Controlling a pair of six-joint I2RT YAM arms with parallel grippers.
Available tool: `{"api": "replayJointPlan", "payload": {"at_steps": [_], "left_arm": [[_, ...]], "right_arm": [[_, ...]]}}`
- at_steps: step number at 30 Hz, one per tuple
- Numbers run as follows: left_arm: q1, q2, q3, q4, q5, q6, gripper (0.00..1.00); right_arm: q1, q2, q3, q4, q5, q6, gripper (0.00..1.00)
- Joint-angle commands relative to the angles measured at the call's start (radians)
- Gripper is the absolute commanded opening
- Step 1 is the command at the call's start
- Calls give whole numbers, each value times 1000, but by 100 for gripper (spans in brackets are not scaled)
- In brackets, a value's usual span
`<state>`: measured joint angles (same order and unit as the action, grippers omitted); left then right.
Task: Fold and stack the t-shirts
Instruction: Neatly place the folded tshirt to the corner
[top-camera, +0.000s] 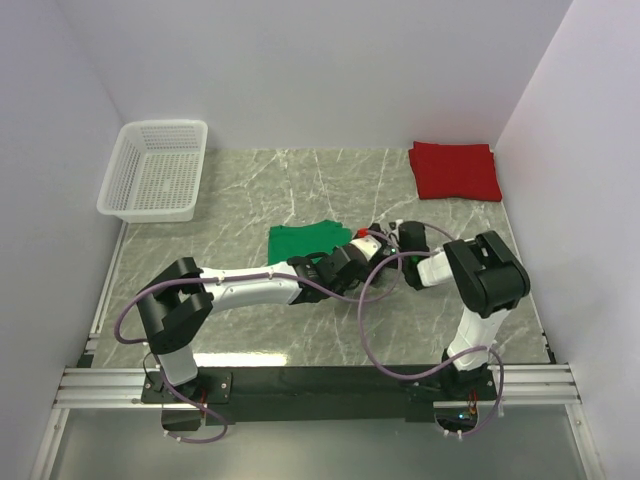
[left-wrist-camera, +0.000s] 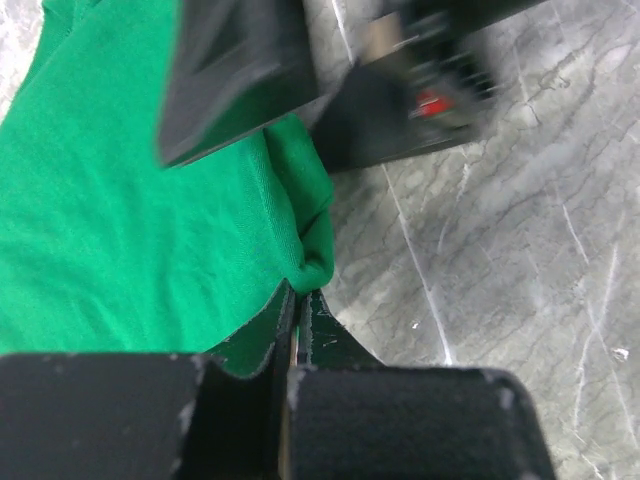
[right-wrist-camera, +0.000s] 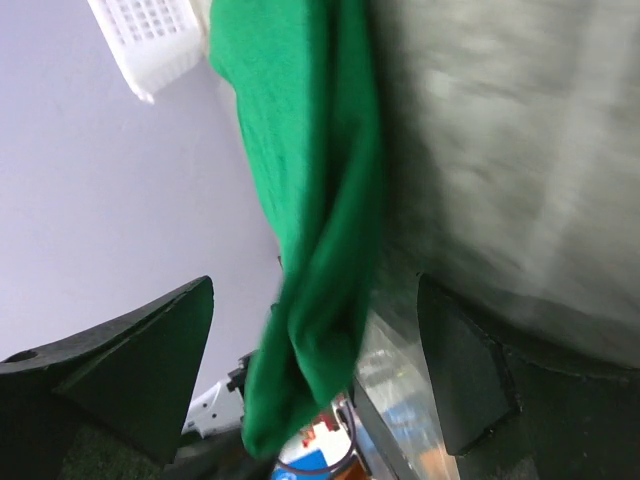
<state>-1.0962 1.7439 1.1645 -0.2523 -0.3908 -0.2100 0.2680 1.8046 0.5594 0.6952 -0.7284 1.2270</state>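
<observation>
- From above, the green shirt (top-camera: 305, 243) lies near the middle of the bench (top-camera: 250, 190). Its long side runs from left to right across the bench.
- The red shirt (top-camera: 455, 170) lies folded in the far right corner, well apart from the green shirt. A white basket (top-camera: 155, 170) sits in the far left corner.
- In the left wrist view, the left gripper (left-wrist-camera: 297, 300) is pinched tight on the edge of the green shirt. The cloth makes a small bump just past the tips. The rest of the shirt spreads out to the left.
- In the right wrist view, the right gripper (right-wrist-camera: 315, 290) is spread wide apart. The green shirt is a long bunched strip running from top to bottom, between the two fingers. It touches neither finger. This picture is blurry.
</observation>
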Motion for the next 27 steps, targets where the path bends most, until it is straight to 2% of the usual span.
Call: {"api": "replayJointPlan", "payload": {"at_steps": [1, 6, 9, 12, 13, 14, 15, 16, 17, 19, 20, 21, 23, 27], "left_arm": [[-2, -26, 4, 28, 26, -34, 3], [-4, -23, 26, 39, 47, -46, 3], [-2, -24, 32, 47, 61, -55, 4], [-2, -15, 44, 41, 44, -65, 6], [-2, -9, 49, 38, 40, -69, 7], [-1, -6, 55, 36, 35, -74, 8], [5, -6, 64, 35, 36, -84, 13], [10, -3, 69, 28, 41, -94, 18], [18, -3, 75, 28, 47, -103, 23], [44, -18, 72, 41, 79, -126, 41], [56, -27, 66, 45, 92, -134, 47], [80, -49, 49, 50, 111, -152, 61], [126, -78, 28, 57, 135, -169, 76], [243, -202, -58, 51, 190, -238, 92]], "right_arm": [[54, 33, 75, -37, 60, 0, 89], [111, 73, 161, -112, 90, -46, 87], [129, 101, 216, -169, 99, -95, 80], [142, 111, 279, -310, 121, -182, 67], [143, 110, 286, -345, 124, -199, 56], [140, 107, 292, -371, 138, -216, 51], [140, 98, 315, -400, 147, -263, 44], [139, 95, 332, -468, 158, -296, 29], [137, 93, 350, -505, 181, -367, 20], [132, 93, 417, -631, 216, -438, 2], [120, 96, 440, -666, 230, -472, 0], [114, 102, 485, -733, 260, -530, 0], [87, 110, 555, -795, 291, -613, 0], [21, 143, 698, -931, 360, -754, 0]]}}
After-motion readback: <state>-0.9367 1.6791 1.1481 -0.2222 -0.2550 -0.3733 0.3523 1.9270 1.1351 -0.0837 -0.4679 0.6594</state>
